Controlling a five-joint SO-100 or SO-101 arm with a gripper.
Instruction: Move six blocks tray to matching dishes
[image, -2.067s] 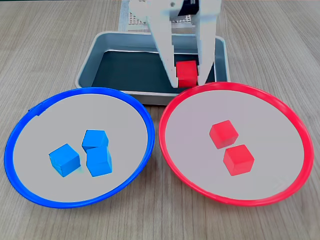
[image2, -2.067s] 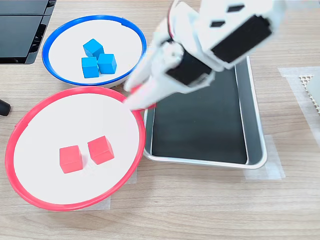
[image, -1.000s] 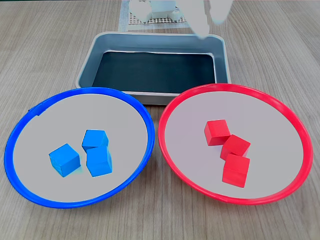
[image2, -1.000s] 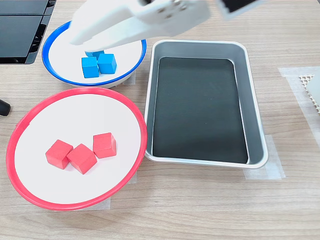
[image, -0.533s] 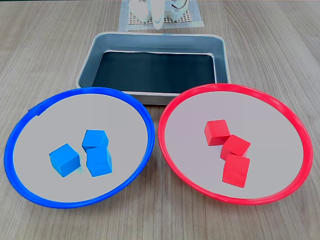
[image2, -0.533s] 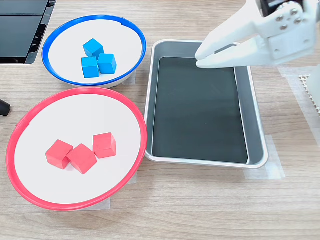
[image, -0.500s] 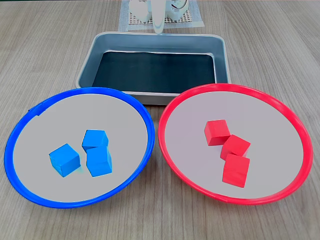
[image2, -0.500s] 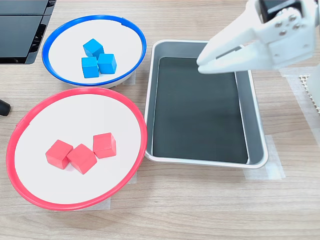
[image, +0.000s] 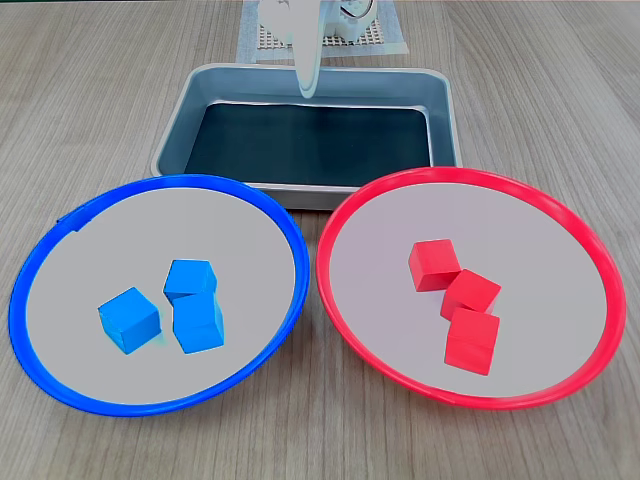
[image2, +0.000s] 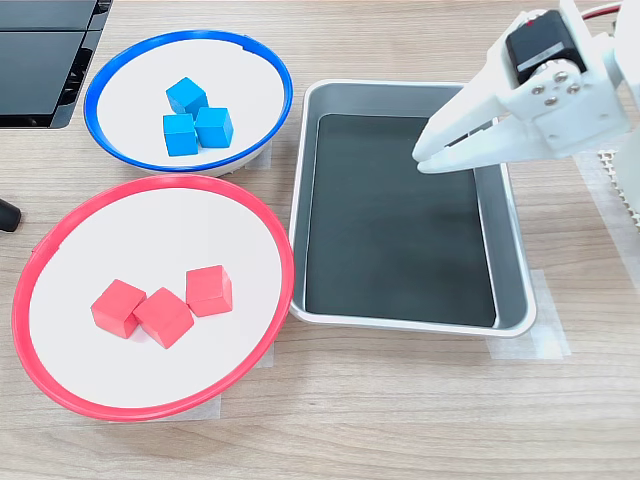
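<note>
Three blue blocks (image: 190, 300) (image2: 195, 118) lie clustered in the blue-rimmed dish (image: 80, 260) (image2: 245, 75). Three red blocks (image: 458, 300) (image2: 165, 305) lie together in the red-rimmed dish (image: 545, 260) (image2: 130, 235). The metal tray (image: 180, 125) (image2: 514, 290) shows only its dark floor, with no block in it. My white gripper (image: 308, 88) (image2: 420, 160) hangs above the tray's end nearest the arm base. Its jaws are together with nothing between them.
A white perforated mat (image: 385, 38) (image2: 612, 165) lies behind the tray under the arm base. A dark flat device (image2: 40, 60) sits beside the blue dish, and a small black object (image2: 5, 214) touches the picture's left edge. Bare wooden tabletop surrounds the dishes.
The third red block, held over the tray's edge 2.1 s ago, now lies in the red dish. The gripper has let go, swung back over the tray and shut.
</note>
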